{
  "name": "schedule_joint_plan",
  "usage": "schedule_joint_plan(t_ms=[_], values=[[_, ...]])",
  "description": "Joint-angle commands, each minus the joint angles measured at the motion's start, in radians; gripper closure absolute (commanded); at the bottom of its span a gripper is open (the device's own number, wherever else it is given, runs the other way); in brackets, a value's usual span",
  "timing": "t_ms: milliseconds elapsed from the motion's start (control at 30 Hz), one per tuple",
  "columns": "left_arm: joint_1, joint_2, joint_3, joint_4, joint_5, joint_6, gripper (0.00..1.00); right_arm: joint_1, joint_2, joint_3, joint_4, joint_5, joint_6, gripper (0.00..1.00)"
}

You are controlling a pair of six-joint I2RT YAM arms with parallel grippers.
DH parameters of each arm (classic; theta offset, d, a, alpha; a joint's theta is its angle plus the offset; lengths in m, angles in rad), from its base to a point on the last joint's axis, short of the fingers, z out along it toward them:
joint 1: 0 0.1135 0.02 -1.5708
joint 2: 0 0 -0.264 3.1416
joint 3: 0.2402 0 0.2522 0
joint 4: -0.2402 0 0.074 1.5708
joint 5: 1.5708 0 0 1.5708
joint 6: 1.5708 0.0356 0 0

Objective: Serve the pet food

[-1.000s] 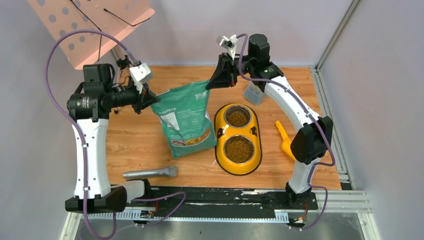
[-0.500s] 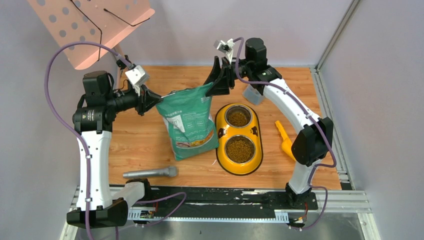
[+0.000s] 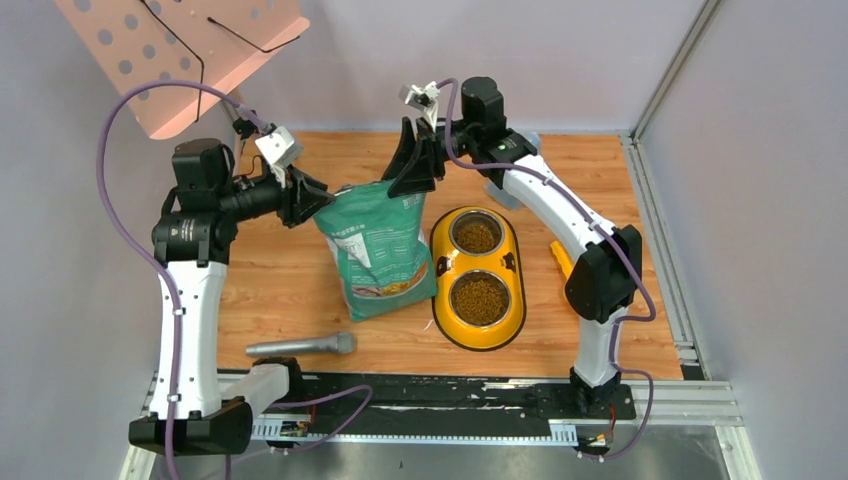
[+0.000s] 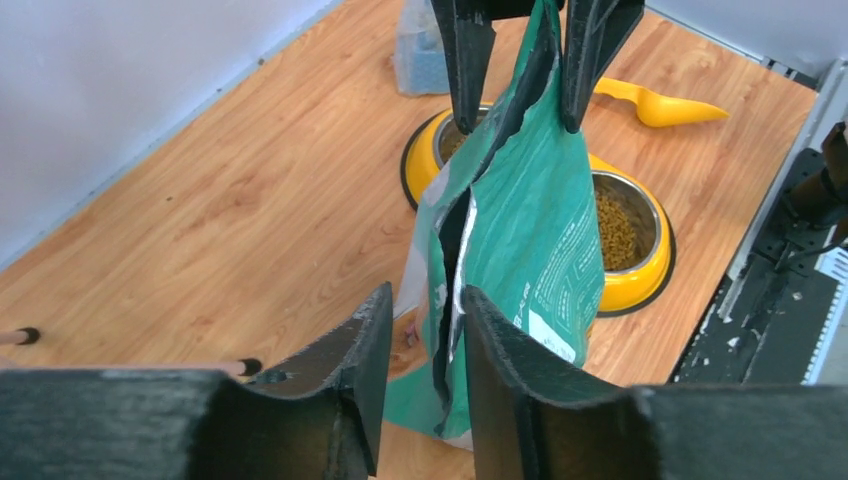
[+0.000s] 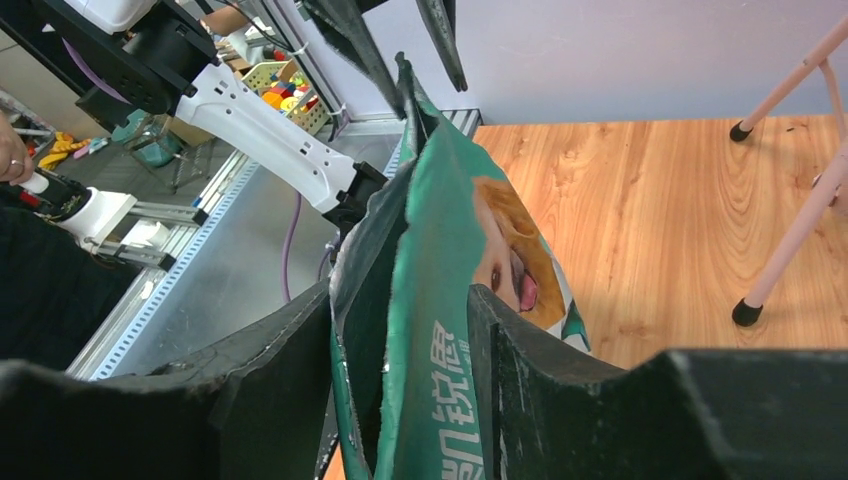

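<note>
The pet food [image 3: 478,298] fills both steel bowls of the yellow feeder [image 3: 440,270], also seen in the left wrist view as pet food [image 4: 615,225]. A green printed bag [image 3: 380,250] stands left of the feeder, its torn mouth up. My left gripper [image 3: 318,195] is open at the bag's left top corner; in the wrist view, the bag [image 4: 530,230] edge lies just beyond the left gripper [image 4: 425,300]. My right gripper [image 3: 408,175] is open astride the right top corner. The bag [image 5: 440,260] mouth sits loosely inside the right gripper [image 5: 400,290].
A yellow scoop [image 4: 660,105] lies right of the feeder, partly behind my right arm. A translucent container [image 4: 415,55] stands at the back. A grey cylinder [image 3: 300,345] lies near the front edge. A pink perforated stand [image 3: 180,50] rises at the back left.
Both grippers have gone from shut on the bag's top corners to open. The right gripper has shifted left along the bag's top, and the top now sags a little lower.
</note>
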Motion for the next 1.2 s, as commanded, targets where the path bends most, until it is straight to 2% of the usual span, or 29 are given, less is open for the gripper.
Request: schedule_joint_plan(t_ms=[0,33,100,167,333,433,500,533,567,600,667,700,733,767,833,867,1000,1100,1167], values=[[-0.034,-0.015,-0.017,0.069,-0.028,-0.058,0.55,0.004,-0.001,0.003,0.024,-0.008,-0.016,0.54],[-0.037,-0.012,-0.02,0.072,-0.033,-0.06,0.47,0.005,0.0,0.003,0.024,-0.01,-0.016,0.58],[-0.07,-0.003,-0.023,0.074,-0.035,-0.057,0.41,0.008,0.003,0.007,0.023,-0.02,-0.015,0.66],[-0.087,0.009,-0.019,0.072,-0.032,-0.051,0.39,0.009,0.002,0.013,0.025,-0.028,-0.017,0.74],[-0.138,0.048,0.003,0.057,0.008,-0.047,0.4,0.01,-0.003,0.012,0.023,-0.021,-0.023,0.85],[-0.168,0.074,0.013,0.032,0.022,-0.037,0.45,0.01,-0.012,0.011,0.022,-0.019,-0.027,0.89],[-0.175,0.087,0.021,0.015,0.027,-0.023,0.54,0.01,-0.02,0.007,0.02,-0.015,-0.035,0.96],[-0.178,0.095,0.027,0.013,0.028,-0.022,0.63,0.011,-0.023,0.006,0.016,-0.009,-0.04,1.0],[-0.18,0.099,0.03,0.011,0.031,-0.024,0.67,0.01,-0.026,0.005,0.01,0.001,-0.046,1.0],[-0.18,0.105,0.035,0.01,0.032,-0.023,0.78,0.01,-0.03,0.003,0.001,0.01,-0.055,1.0],[-0.183,0.107,0.038,0.01,0.03,-0.02,0.91,0.01,-0.034,0.001,-0.017,0.02,-0.075,1.0],[-0.185,0.106,0.039,0.01,0.021,-0.015,0.95,0.01,-0.034,0.002,-0.025,0.024,-0.081,0.93],[-0.185,0.105,0.038,0.01,0.016,-0.011,1.0,0.012,-0.031,0.005,-0.029,0.027,-0.082,0.79],[-0.186,0.103,0.037,0.01,0.015,-0.005,1.0,0.015,-0.027,0.007,-0.032,0.027,-0.084,0.67],[-0.187,0.1,0.037,0.01,0.015,-0.002,1.0,0.029,-0.014,0.018,-0.04,0.026,-0.089,0.55],[-0.188,0.099,0.037,0.01,0.016,-0.001,1.0,0.037,-0.003,0.029,-0.043,0.025,-0.093,0.53],[-0.194,0.099,0.037,0.01,0.014,0.007,1.0,0.071,0.032,0.075,-0.053,0.035,-0.104,0.55],[-0.196,0.1,0.044,0.01,0.012,0.005,1.0,0.089,0.054,0.105,-0.06,0.061,-0.104,0.63],[-0.196,0.1,0.05,0.011,0.008,0.004,1.0,0.095,0.056,0.111,-0.063,0.073,-0.105,0.71]])
